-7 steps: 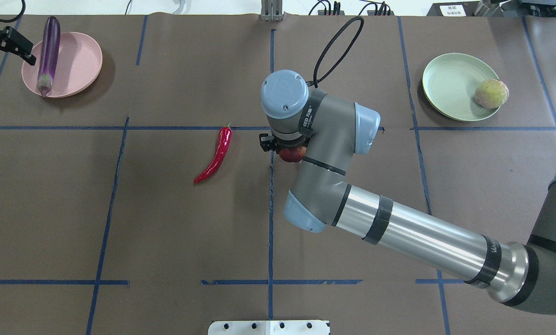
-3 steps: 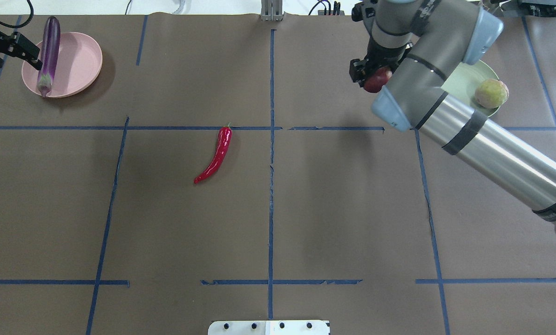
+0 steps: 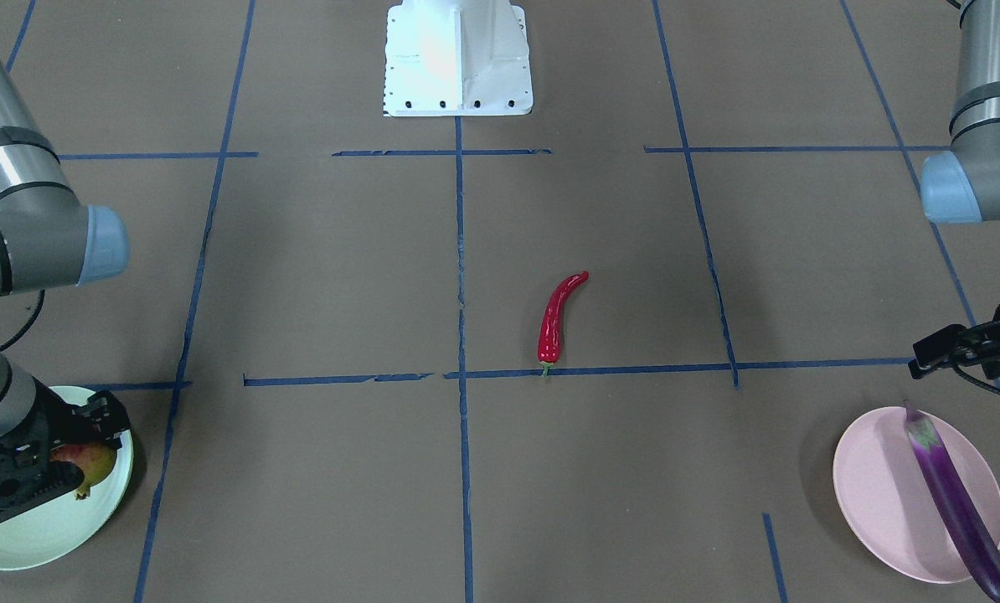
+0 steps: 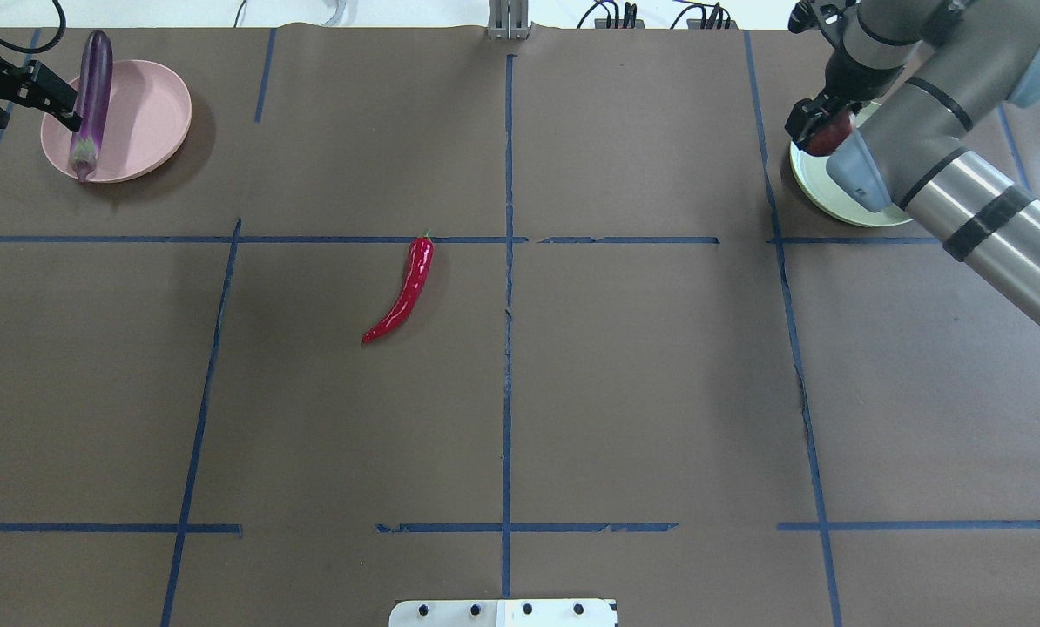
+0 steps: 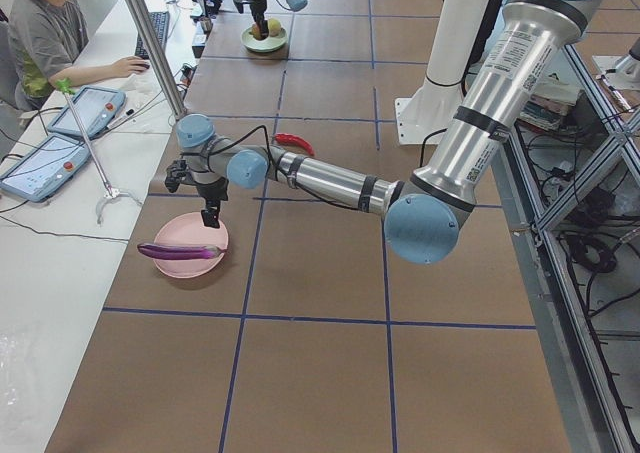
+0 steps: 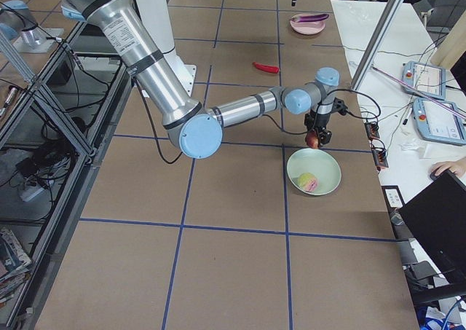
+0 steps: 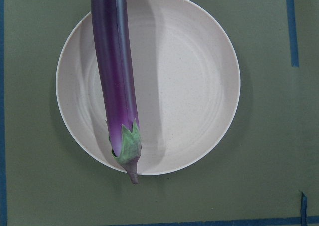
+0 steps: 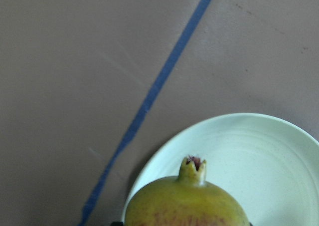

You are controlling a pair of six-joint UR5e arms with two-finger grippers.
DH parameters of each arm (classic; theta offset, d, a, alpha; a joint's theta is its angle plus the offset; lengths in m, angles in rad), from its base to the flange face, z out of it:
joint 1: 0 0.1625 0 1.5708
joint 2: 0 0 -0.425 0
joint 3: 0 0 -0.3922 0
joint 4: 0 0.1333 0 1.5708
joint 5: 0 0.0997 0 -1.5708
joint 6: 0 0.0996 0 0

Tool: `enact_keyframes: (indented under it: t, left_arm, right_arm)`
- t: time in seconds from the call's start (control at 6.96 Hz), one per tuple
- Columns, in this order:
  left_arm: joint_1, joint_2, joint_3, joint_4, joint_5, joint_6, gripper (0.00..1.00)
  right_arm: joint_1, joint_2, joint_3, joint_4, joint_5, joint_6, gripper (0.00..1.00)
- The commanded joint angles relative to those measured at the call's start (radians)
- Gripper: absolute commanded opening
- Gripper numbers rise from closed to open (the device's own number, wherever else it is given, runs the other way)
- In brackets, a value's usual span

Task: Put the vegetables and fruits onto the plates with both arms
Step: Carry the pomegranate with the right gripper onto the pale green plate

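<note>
On one pink plate (image 4: 150,113) lies one eggplant (image 4: 91,96); one chili (image 4: 408,292) lies apart.

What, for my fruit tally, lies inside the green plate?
Only the peach lies in the green plate, seen from the right side. The pomegranate is held in the right end effector above the rim, not set down. Overhead, the arm covers the peach.

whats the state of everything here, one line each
eggplant: lying across the pink plate, both ends past its rim
chili: loose on the table, on no plate
pomegranate: held by the right gripper above the green plate's rim
peach: resting in green plate
left gripper: open, empty, by pink plate
right gripper: shut on pomegranate
</note>
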Motion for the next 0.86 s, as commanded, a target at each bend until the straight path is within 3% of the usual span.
enact_keyframes:
  t: [0.0,0.14,0.29,0.43,0.58,0.72]
  left_arm:
    - [0.002,0.000,-0.007,0.001,0.000,-0.003,1.00]
    - [0.003,0.000,-0.007,0.001,0.000,-0.003,1.00]
    - [0.006,0.000,-0.007,0.000,0.000,-0.003,1.00]
    - [0.010,-0.001,-0.011,-0.002,0.000,-0.001,1.00]
    - [0.051,-0.001,-0.016,-0.038,0.000,-0.004,1.00]
    - [0.097,-0.012,-0.025,-0.052,0.000,-0.060,1.00]
  right_arm:
    - [0.011,-0.029,-0.111,0.150,0.015,-0.019,0.42]
    - [0.011,-0.038,-0.109,0.151,0.015,-0.012,0.84]
    - [0.016,-0.029,-0.104,0.140,0.021,-0.004,1.00]
    - [0.042,0.003,-0.079,0.035,0.050,0.042,1.00]
    - [0.080,0.027,-0.009,-0.122,0.073,0.065,1.00]
    - [0.156,0.009,0.071,-0.200,0.137,0.061,1.00]
